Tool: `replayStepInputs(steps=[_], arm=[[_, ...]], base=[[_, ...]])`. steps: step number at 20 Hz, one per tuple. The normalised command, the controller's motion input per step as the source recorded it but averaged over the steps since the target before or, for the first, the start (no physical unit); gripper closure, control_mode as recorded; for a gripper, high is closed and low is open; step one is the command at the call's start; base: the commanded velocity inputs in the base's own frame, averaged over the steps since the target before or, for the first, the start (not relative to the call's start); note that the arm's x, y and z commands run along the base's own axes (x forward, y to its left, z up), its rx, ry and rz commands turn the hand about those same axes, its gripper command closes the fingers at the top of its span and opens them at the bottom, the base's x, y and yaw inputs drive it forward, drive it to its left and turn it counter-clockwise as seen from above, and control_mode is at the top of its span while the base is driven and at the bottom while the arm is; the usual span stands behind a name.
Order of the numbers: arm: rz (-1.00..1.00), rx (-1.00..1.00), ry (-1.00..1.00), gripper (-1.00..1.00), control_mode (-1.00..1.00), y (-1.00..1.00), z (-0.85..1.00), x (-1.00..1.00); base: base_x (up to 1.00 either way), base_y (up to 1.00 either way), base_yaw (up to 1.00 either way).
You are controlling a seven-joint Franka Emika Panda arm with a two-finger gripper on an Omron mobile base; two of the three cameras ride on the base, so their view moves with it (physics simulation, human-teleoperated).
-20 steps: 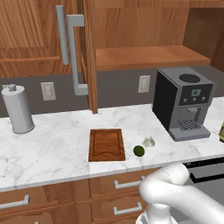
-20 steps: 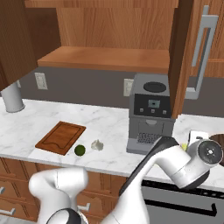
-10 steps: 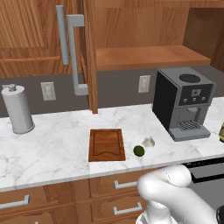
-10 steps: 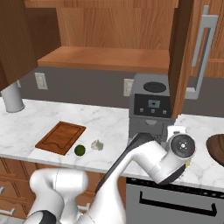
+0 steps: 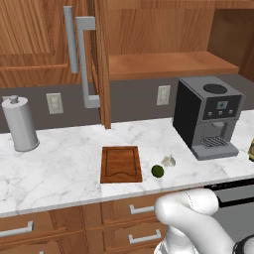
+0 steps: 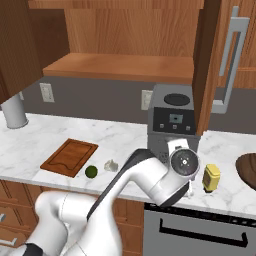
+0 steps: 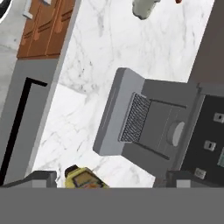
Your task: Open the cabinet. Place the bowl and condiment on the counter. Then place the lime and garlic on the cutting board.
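Observation:
The cabinet [image 5: 101, 64] stands open, its shelf [image 6: 120, 67] bare. On the counter [image 5: 59, 163], the dark brown bowl [image 6: 247, 170] sits at the far right, with the small yellow condiment [image 6: 211, 177] just left of it. The lime [image 5: 157, 171] and the garlic [image 5: 169, 160] lie on the marble right of the cutting board [image 5: 121, 163], not on it. My wrist [image 6: 183, 164] hangs in front of the coffee machine. My gripper [image 7: 113, 179] is open and holds nothing. The condiment [image 7: 85, 178] shows close to one fingertip [image 7: 41, 177].
The black and grey coffee machine [image 6: 172, 122] stands at the back of the counter, its drip tray [image 7: 135, 118] right under the hand. A tall grey cylinder [image 5: 20, 124] is at the far left. The open right door [image 6: 210, 65] juts out above the machine. Drawers [image 5: 139, 211] run below.
My hand has swung left, from beside the bowl at the right end of the counter to in front of the coffee machine. The jaws stay open. Nothing on the counter has moved.

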Motion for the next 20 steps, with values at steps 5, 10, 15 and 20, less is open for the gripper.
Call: replayStepInputs(steps=[5, 10, 15, 20], arm=[[0.16, -0.07, 0.00, -1.00, -1.00, 0.49, 0.06, 0.00], [0.19, -0.06, 0.00, -1.00, -1.00, 0.51, 0.07, 0.03], [0.21, -0.08, 0.00, -1.00, -1.00, 0.52, 0.05, 0.08], [0.21, -0.10, 0.03, -1.00, -1.00, 0.54, 0.06, 0.10]], base=[[0.00, 0.00, 0.00], [0.00, 0.00, 0.00], [0.00, 0.00, 0.00], [0.00, 0.00, 0.00]])
